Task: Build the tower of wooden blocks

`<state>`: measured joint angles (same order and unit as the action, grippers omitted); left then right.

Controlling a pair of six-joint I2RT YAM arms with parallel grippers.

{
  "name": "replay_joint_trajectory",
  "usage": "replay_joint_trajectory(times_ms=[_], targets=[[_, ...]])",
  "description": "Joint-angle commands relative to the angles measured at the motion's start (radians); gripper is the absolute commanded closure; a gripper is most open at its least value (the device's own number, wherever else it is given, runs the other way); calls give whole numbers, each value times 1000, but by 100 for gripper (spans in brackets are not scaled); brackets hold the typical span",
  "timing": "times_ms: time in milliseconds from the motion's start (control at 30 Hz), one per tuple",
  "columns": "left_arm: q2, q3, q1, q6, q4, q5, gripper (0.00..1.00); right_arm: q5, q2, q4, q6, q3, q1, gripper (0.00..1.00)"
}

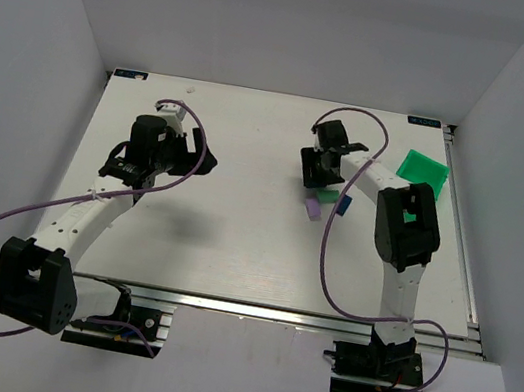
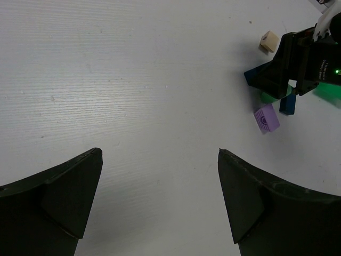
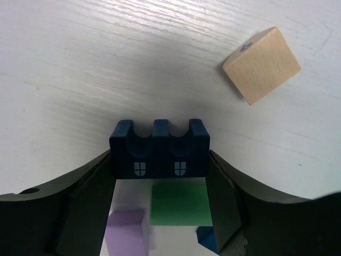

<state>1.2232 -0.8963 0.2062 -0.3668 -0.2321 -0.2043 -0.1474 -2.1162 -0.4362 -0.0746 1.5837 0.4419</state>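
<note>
The right gripper [image 3: 160, 166] clamps the dark blue block [image 3: 159, 144].

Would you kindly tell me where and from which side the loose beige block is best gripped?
Grip the beige block across two opposite flat sides, coming straight down from above. It lies flat with nothing touching it, but askew to the right gripper, so the wrist would probably need turning to square up. That gripper is closed on the dark blue block.
</note>
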Motion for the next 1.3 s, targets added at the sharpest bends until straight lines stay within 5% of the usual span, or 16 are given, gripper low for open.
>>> replay_joint_trajectory(times_ms=[0,133,300,567,700,967,1267], targets=[[-1,-15,7,-4,8,-27,2,26,35,-2,13,68,18,52],[2,-4,9,-18,39,-92,2,112,99,-47,129,58,40,57],[39,14,9,-38,117,-249,2,444,269,33,425,-144,75,64],[153,60,18,-180,347,-618,2,778,510,175,619,-337,133,66],[220,76,38,-268,506,-742,4,761,503,191,638,-324,182,66],[285,71,96,-311,551,-733,5,690,456,221,670,-271,248,66],[352,23,139,-268,473,-662,25,648,498,309,654,-312,279,64]])
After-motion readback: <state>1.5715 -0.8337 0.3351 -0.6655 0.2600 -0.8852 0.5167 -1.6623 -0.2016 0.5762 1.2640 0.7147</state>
